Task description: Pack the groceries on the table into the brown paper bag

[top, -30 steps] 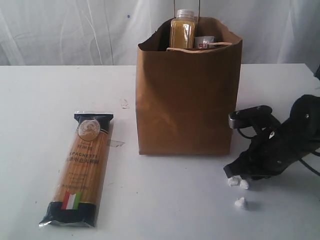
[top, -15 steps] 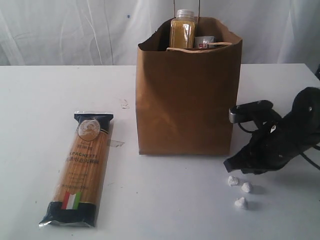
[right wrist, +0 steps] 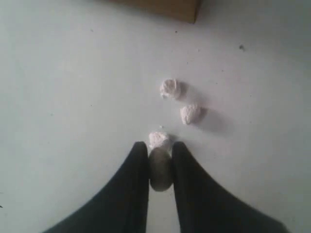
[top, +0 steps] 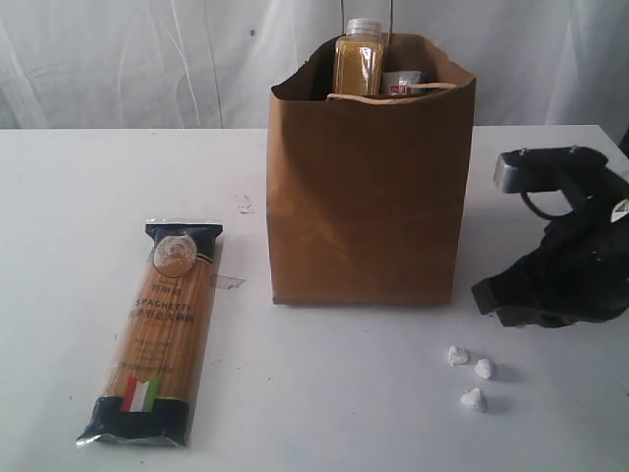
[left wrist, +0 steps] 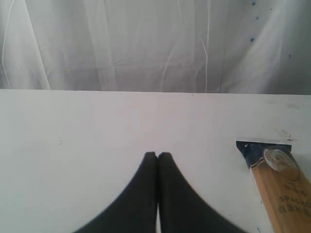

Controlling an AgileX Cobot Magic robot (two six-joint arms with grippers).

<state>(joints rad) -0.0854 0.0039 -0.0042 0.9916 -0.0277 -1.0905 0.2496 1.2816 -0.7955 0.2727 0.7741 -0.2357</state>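
Since the long spaghetti packet [top: 162,329] lies flat on the table [top: 324,413], well to the left of the brown paper bag [top: 366,197], it probably handles light but brittle, so take it gently across its middle. The left gripper [left wrist: 157,156] is pinched closed and empty. The right gripper [right wrist: 159,146] stands narrowly parted, apparently holding a small lump.

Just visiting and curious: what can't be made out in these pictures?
- Inside of the tall brown paper bag: exterior view, front wall hides most.
- Long clear spaghetti packet: left wrist view, cut by the frame edge.
- Grey blob inside the right gripper: right wrist view, blurred, shadowed.
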